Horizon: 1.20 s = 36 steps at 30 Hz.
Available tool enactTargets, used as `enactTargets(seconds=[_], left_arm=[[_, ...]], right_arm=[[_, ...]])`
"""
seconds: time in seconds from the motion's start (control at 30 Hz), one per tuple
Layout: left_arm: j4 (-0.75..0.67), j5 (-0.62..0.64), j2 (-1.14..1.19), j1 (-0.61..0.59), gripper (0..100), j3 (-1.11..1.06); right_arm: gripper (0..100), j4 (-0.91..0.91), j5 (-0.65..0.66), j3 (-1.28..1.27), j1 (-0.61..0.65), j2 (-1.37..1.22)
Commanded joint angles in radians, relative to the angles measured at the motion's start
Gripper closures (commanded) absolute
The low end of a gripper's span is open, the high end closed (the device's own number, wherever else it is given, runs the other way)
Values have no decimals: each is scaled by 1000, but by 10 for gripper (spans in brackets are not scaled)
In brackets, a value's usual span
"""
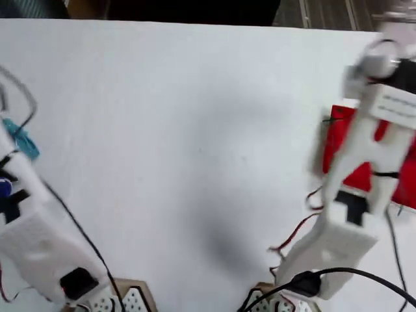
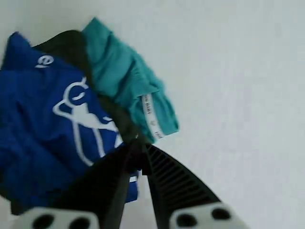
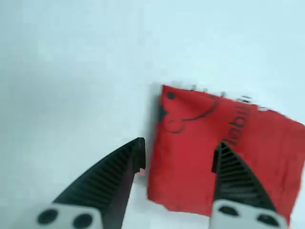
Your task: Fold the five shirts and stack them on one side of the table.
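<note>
My right end effector (image 3: 180, 145) gapes wide above the red shirt (image 3: 267, 143); my left end effector (image 2: 139, 148) sits closed by the teal shirt (image 2: 124, 81).

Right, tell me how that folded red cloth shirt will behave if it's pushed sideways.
The folded red cloth shirt lies flat with soft, slightly uneven edges, so it is probably floppy and would bunch rather than slide whole. The white table looks smooth, so a light push might shift it. Pushed at one edge, its folds may come undone.
</note>
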<state>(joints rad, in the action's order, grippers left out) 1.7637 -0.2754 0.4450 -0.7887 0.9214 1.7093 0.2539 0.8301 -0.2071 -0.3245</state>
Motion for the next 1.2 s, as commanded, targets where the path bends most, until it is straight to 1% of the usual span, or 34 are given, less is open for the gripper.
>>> enactTargets(seconds=[0.0, 0.1, 0.17, 0.2, 0.3, 0.4, 0.53, 0.73, 0.77, 0.83, 0.9, 0.97, 1.0, 1.07, 1.17], left_arm=[[11, -103, -58, -172, 939, 7], [9, -236, -55, -285, 832, 4], [8, -288, -46, -334, 762, 4], [8, -296, -37, -350, 742, 7], [9, -290, -3, -387, 738, 5], [8, -265, 38, -416, 738, 5], [8, -264, 118, -414, 738, 5], [6, -262, 253, -416, 745, 15], [6, -253, 265, -414, 766, 15], [9, -209, 270, -408, 864, 15], [14, -155, 261, -382, 991, 16], [15, -117, 235, -345, 961, 7], [15, -104, 221, -321, 976, 7], [17, -77, 184, -261, 974, 7], [21, -18, 98, -144, 975, 5]], right_arm=[[763, 2, 0, -338, 208, 208], [763, -18, 2, -592, 384, 297], [764, -71, 2, -720, 473, 337], [764, -104, 2, -769, 507, 349], [764, -189, -6, -862, 579, 367], [764, -226, -8, -881, 636, 371], [764, -223, 2, -859, 633, 378], [764, -163, 2, -598, 598, 374], [764, -160, 2, -557, 596, 372], [764, -160, 2, -491, 595, 369], [764, -166, 2, -446, 596, 369], [764, -168, 2, -404, 601, 369], [764, -168, 2, -382, 602, 369], [764, -168, 2, -338, 598, 369], [764, -165, 2, -310, 575, 369]])
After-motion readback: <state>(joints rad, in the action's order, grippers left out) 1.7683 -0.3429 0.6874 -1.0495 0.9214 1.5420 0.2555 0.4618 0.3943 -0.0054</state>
